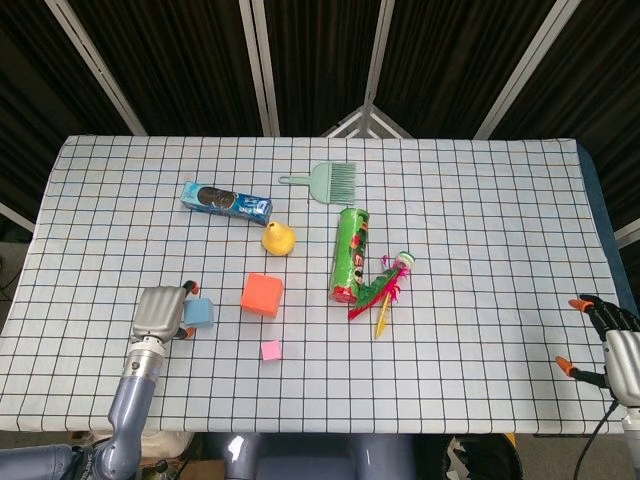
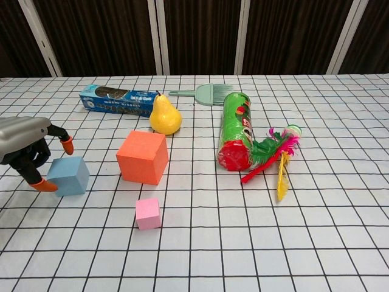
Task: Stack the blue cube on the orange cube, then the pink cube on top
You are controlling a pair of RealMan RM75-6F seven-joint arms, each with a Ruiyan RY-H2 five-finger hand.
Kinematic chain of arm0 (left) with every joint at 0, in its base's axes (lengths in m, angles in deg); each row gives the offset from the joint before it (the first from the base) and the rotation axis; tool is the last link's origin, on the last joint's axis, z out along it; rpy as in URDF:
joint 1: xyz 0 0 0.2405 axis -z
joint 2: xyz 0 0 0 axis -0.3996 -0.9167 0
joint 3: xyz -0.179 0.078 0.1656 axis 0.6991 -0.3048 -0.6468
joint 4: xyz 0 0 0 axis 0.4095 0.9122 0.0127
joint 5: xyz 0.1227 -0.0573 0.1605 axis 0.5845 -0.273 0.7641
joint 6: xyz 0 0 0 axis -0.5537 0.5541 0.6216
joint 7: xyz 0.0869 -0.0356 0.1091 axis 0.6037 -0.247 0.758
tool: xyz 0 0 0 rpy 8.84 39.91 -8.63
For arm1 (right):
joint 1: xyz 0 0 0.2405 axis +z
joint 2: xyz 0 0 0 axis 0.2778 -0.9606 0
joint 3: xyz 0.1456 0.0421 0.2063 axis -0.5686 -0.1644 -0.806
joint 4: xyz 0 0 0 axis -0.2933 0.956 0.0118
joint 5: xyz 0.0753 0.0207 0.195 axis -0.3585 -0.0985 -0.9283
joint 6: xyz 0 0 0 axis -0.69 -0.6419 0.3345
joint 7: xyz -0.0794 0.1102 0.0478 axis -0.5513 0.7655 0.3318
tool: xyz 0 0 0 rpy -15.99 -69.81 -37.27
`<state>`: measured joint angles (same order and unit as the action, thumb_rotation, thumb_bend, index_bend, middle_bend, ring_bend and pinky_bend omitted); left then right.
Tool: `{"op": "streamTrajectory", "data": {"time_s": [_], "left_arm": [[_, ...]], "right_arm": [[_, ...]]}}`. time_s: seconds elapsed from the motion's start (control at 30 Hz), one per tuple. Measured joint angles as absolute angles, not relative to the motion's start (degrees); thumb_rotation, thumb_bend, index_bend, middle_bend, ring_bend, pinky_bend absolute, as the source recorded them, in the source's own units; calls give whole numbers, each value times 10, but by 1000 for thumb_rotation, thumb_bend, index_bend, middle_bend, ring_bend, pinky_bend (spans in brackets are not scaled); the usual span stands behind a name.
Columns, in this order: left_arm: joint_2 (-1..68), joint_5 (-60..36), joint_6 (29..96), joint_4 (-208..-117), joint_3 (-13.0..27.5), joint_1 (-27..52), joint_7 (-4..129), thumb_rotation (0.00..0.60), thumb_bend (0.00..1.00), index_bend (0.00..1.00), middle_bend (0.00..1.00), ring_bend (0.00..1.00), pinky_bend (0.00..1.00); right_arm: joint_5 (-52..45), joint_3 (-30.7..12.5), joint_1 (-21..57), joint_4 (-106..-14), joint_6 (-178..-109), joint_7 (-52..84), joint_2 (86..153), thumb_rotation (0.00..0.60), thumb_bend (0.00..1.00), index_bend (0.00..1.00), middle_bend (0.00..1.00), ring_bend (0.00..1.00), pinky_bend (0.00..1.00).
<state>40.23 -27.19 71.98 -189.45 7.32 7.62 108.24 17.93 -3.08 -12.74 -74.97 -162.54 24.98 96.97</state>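
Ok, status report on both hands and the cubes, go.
Left robot hand open, fingers bracketing blue cube, no grip yet. Right robot hand open, idle at table edge. Orange cube and pink cube unstacked, path clear.

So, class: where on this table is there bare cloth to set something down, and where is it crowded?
Bare cloth lies right of the feather toy, toward the right hand, and in front of the pink cube. It is crowded around the orange cube, the pear and the blue cube by the left hand.
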Motion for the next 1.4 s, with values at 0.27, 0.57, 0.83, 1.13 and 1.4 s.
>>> {"op": "streamTrajectory", "data": {"time_s": [0.27,0.57,0.83,1.13,1.4], "left_arm": [[407,-262,727,-1885,72,77,1069,600,160,329,823,709,868],[410,-259,724,-1862,78,80,1056,600,191,326,823,709,868],[409,-260,710,-1856,74,85,1051,600,194,334,825,709,868],[415,-258,706,-1861,71,92,1056,600,261,388,826,710,868],[424,-258,716,-1855,67,93,1065,600,314,396,825,710,868]], "right_arm": [[179,-32,-130,-746,-1630,259,969,600,170,251,202,194,199],[180,-30,-126,-748,-1621,257,972,600,170,251,202,194,200],[177,-30,-122,-750,-1613,248,974,600,170,251,202,194,200],[177,-30,-124,-753,-1616,247,972,600,170,251,202,194,200],[178,-30,-125,-751,-1619,254,971,600,170,251,202,194,199]]}}
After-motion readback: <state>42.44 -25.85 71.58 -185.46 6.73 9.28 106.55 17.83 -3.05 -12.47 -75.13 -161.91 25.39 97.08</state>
